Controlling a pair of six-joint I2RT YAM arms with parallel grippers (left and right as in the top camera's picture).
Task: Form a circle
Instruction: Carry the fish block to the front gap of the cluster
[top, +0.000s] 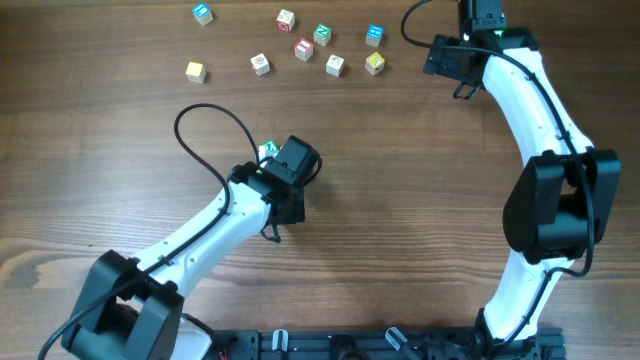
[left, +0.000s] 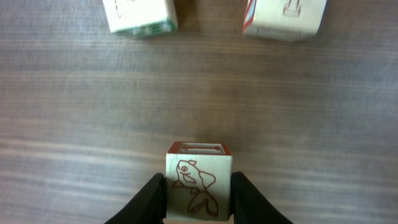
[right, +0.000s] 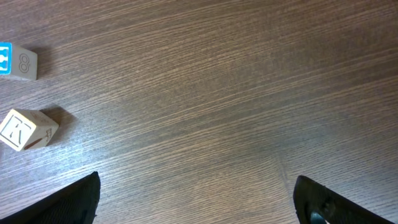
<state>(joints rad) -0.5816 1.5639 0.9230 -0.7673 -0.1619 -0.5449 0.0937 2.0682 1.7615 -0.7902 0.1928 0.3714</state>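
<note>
At mid-counter: we see the left hand (left: 199, 179) clamped on a fish-picture cube (left: 199, 193).
Just ahead: a green-faced cube (left: 140, 15) and red-edged cube (left: 283, 15), apart.
Far right: right hand (right: 196, 202) spread wide over counter (right: 217, 93).
Far edge: loose cubes (top: 304, 48).

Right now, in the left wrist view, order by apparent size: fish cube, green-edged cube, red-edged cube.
1. fish cube, most area shown.
2. red-edged cube.
3. green-edged cube.
Last two cropped at top, so unsure.

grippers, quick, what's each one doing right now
The left gripper is closed on the fish cube.
The right gripper is open, holding nothing.
</note>
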